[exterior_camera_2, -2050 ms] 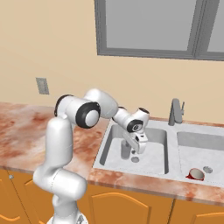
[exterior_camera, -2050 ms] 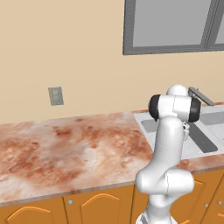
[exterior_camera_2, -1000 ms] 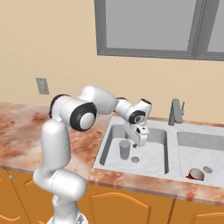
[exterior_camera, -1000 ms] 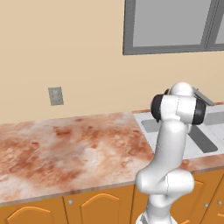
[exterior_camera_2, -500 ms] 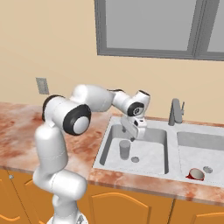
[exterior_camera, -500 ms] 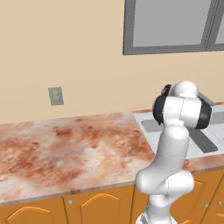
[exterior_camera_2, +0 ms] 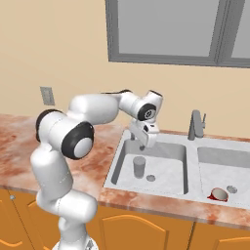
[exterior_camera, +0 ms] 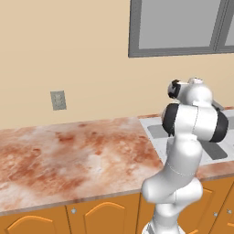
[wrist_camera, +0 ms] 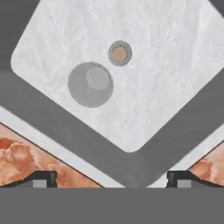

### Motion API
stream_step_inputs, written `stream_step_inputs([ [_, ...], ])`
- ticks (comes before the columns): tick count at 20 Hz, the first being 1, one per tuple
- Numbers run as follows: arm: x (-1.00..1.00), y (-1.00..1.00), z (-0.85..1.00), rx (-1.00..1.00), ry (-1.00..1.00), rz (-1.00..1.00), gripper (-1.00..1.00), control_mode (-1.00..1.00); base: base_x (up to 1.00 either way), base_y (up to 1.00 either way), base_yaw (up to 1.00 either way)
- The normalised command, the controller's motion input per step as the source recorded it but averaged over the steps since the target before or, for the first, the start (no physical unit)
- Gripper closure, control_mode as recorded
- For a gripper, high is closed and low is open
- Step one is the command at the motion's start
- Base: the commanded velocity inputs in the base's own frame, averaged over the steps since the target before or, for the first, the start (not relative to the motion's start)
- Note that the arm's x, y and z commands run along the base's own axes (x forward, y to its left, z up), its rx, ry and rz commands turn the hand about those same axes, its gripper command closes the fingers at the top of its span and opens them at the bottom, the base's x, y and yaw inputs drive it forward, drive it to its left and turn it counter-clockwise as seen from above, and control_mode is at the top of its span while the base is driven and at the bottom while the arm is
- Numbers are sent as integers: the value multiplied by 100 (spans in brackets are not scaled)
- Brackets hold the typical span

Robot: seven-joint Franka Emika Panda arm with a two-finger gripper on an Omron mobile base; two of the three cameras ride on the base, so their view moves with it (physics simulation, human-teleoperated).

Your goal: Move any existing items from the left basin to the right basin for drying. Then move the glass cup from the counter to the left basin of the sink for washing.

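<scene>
Counter (exterior_camera_2: 19, 146) edge sits nearest me in the right base view, reddish marble above orange cabinet doors (exterior_camera_2: 141, 234), with the sink (exterior_camera_2: 193, 200) set into it. I see the red mug (exterior_camera_2: 218, 194) lying at the front of the right basin (exterior_camera_2: 234, 168), close to that basin's drain. In the left basin (exterior_camera_2: 166, 168) the glass cup (exterior_camera_2: 139, 167) stands upright on the floor, just beside the drain (exterior_camera_2: 151, 178), free of any grip. Above the rear of that basin my pincer (exterior_camera_2: 145, 139) hangs with its jaws spread wide and nothing between them. Looking along the hand, I see the glass cup (wrist_camera: 90, 84) from above, well apart from both fingertips (wrist_camera: 41, 178). Farther back, the faucet (exterior_camera_2: 196, 125) rises behind the sink.
</scene>
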Motion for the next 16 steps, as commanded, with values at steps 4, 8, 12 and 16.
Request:
stream_step_inputs([
  [4,-23,28,48,0,2,0,-100,-100,0,0,0],
  [8,-25,32,42,0,2,0,-100,-100,0,0,0],
  [12,-28,37,37,0,2,0,-100,-100,0,0,0],
  [16,-35,38,35,0,2,0,-100,-100,0,0,0],
])
